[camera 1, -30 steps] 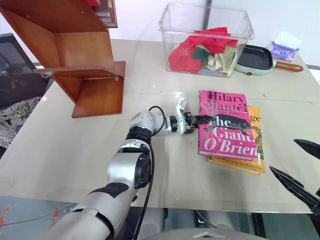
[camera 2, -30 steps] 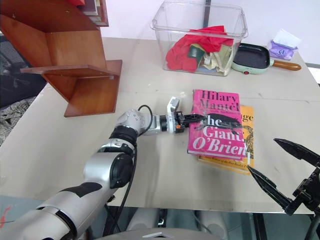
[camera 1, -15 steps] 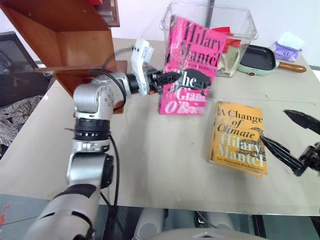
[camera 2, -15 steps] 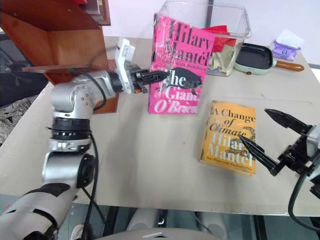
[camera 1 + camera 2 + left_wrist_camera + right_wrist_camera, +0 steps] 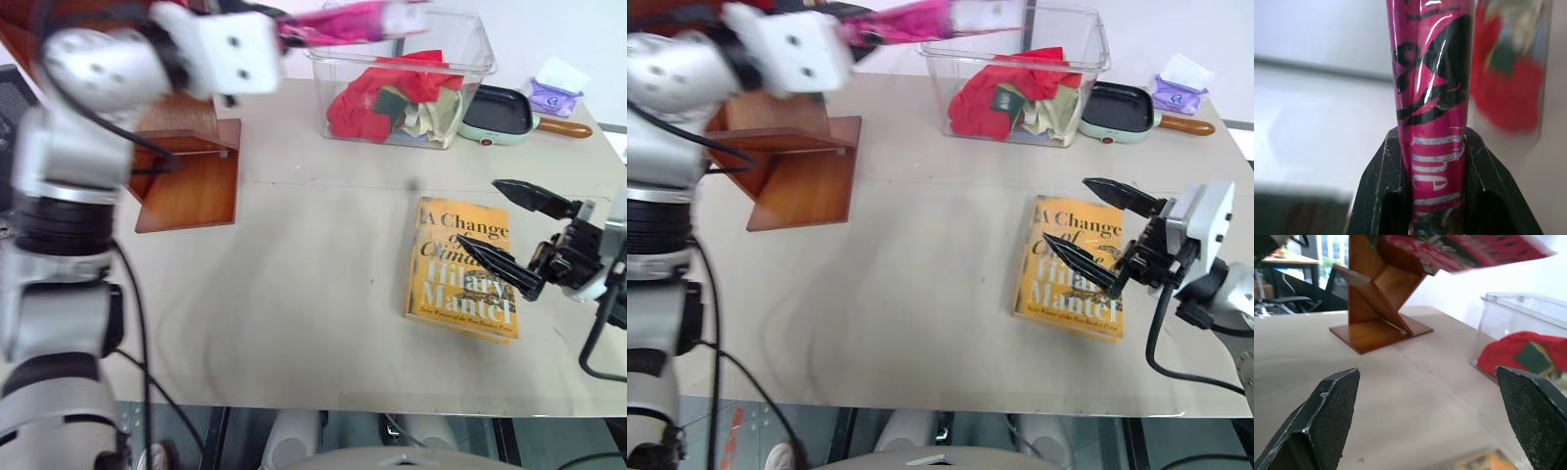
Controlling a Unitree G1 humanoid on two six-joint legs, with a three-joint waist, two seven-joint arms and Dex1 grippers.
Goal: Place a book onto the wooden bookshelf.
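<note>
The pink book (image 5: 343, 20) hangs high above the table's far side, lying nearly flat and blurred. My left gripper (image 5: 1432, 142) is shut on its edge, with one black finger (image 5: 1383, 181) on each cover. The wooden bookshelf (image 5: 186, 171) stands at the far left of the table, just left of and below the book; the right wrist view shows the book (image 5: 1474, 249) above the shelf (image 5: 1378, 298). My right gripper (image 5: 480, 213) is open and holds nothing, hovering over the right part of a yellow book (image 5: 436, 294).
The yellow "A Change of Climate" book lies flat at the right front of the table. A clear plastic bin (image 5: 480, 59) with red cloths stands at the back. Right of it are a green pan (image 5: 500, 113) and a purple packet (image 5: 556, 96).
My left arm has raised the pink book higher and turned it from upright to nearly flat. My right gripper, still open, has moved forward and left over the yellow book.
</note>
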